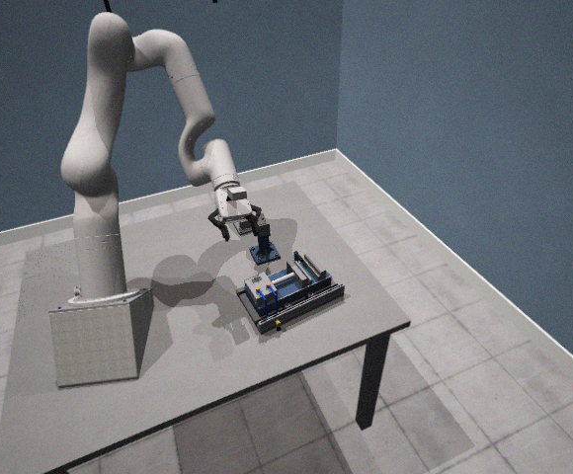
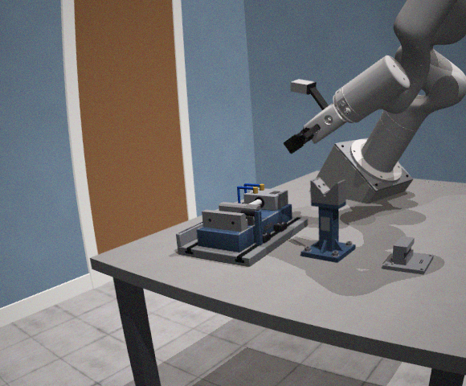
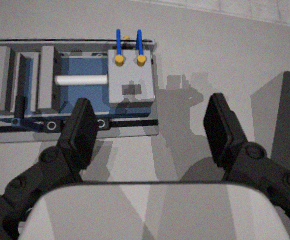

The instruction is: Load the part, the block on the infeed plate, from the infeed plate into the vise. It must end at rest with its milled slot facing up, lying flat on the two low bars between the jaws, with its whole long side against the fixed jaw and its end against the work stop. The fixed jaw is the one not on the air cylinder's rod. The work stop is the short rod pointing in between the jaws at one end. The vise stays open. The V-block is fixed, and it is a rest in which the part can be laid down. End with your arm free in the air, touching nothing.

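The part [image 2: 402, 250] is a small grey block standing on the infeed plate [image 2: 407, 263] at the near right of the table in the exterior view. It is not visible in the other views. My gripper [image 2: 296, 142] is open and empty, high in the air behind the V-block [image 2: 329, 226] and tilted down. It also shows in the top view [image 1: 238, 225] and in the wrist view [image 3: 152, 131], where both fingers stand wide apart over the table. The vise [image 3: 75, 85] lies ahead and below, jaws open, with nothing between them.
The vise [image 2: 241, 228] has an air cylinder block [image 3: 130, 83] with two blue tubes and a white rod [image 3: 80, 79]. The V-block [image 1: 265, 246] stands on a blue post between vise and infeed plate. The arm's base box [image 1: 95, 337] sits at the table's far side.
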Motion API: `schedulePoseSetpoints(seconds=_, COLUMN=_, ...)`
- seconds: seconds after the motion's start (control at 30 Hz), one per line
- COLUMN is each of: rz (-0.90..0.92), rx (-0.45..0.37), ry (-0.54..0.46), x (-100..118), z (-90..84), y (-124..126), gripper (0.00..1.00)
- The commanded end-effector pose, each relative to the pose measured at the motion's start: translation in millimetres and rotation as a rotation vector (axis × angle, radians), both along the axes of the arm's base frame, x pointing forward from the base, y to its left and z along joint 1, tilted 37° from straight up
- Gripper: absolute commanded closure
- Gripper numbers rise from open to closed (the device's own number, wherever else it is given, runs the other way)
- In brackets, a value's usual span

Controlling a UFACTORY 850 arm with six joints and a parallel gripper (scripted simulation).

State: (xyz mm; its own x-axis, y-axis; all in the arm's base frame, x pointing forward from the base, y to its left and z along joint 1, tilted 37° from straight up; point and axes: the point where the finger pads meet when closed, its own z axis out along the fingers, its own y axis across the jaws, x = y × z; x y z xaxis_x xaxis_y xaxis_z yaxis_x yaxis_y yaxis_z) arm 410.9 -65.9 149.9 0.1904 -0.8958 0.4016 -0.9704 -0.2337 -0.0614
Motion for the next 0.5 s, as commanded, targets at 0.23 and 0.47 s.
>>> schedulePoseSetpoints(seconds=0.23, rz=-0.002, rx=0.094, ry=0.02, x=4, z=19.5, y=21, gripper=0.0)
schedulePoseSetpoints(seconds=0.47, rz=0.0, rx=0.173, ry=0.024, x=6, z=34.8, y=39, gripper=0.0)
